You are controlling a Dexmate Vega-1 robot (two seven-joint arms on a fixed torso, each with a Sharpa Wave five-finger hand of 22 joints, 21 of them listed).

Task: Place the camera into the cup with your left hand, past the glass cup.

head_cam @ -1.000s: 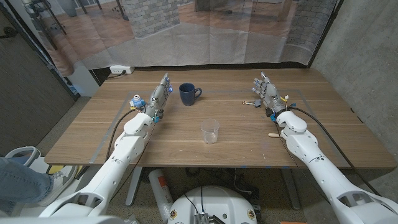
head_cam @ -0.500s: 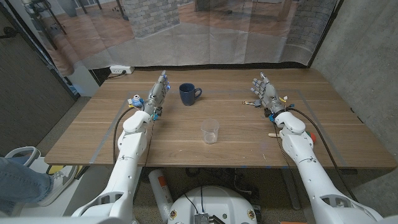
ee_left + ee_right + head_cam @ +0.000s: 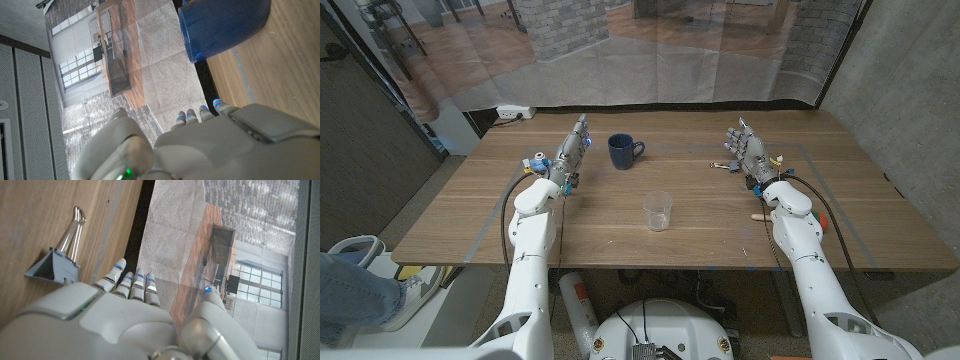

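Tabletop count from my station: two cups, one toy camera, one binder clip, two small bits.

I count one dark blue mug at far centre and one clear glass cup nearer me, so two cups. One small blue-and-white camera sits far left. One binder clip lies far right. On the right I also see one small wooden piece and one orange-red item, too small to name. Two robot hands: left hand, right hand.

Both arms reach forward over the counter. The left hand and right hand hold nothing. Fingers extended.
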